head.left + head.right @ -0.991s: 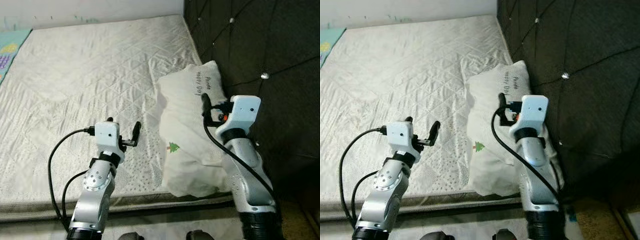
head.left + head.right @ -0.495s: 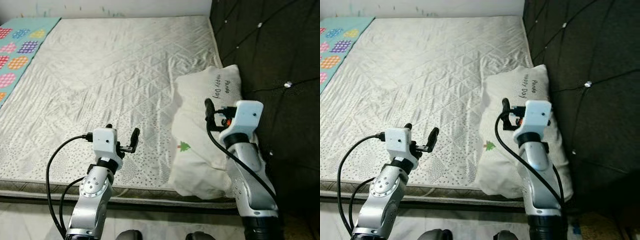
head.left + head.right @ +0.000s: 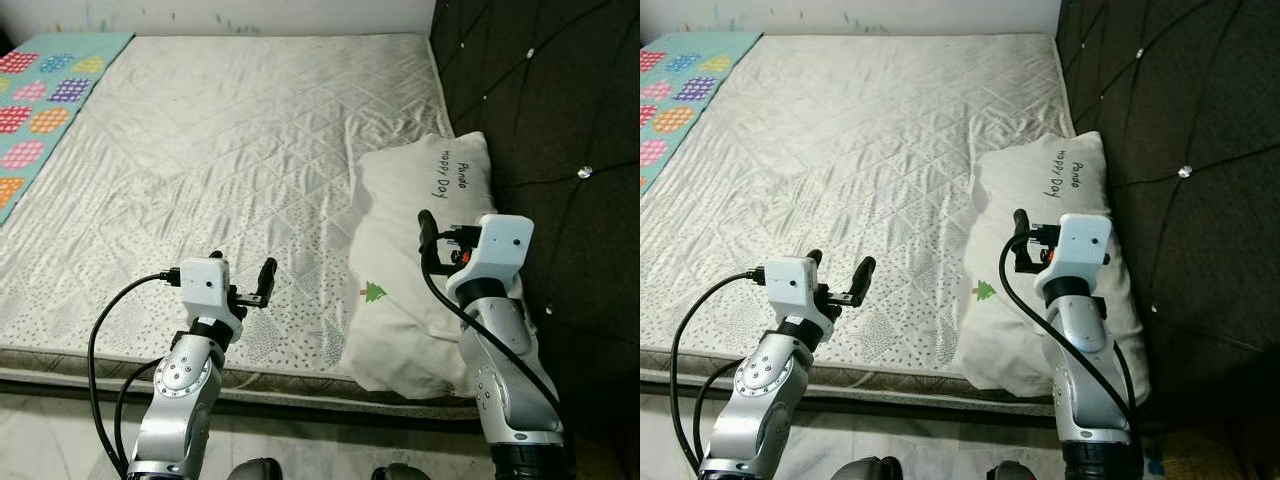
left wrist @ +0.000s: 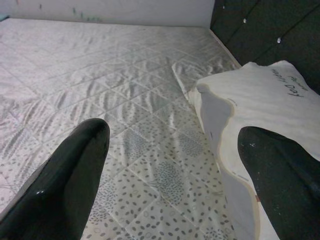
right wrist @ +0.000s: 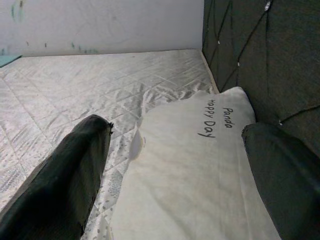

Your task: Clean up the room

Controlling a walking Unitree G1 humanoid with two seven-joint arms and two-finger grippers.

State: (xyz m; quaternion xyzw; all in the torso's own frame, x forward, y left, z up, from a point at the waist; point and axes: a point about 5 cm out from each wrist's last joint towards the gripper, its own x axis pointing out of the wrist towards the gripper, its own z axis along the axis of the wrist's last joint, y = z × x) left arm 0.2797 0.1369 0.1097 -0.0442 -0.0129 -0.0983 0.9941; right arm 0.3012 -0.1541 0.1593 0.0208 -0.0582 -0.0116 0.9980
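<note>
Since a second ago the whole robot has turned, bringing more mattress and a patterned mat [image 3: 45, 110] into view; the pillow [image 3: 415, 265] lies as before, against the headboard [image 3: 560, 120]. Right gripper [image 3: 1025, 240] hovers over it, left gripper [image 3: 243, 287] over the mattress [image 3: 220, 130], both spread wide and empty, probably readying a two-armed grasp

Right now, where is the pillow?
The pillow lies on the mattress's right side against the dark headboard, under the right gripper.
</note>
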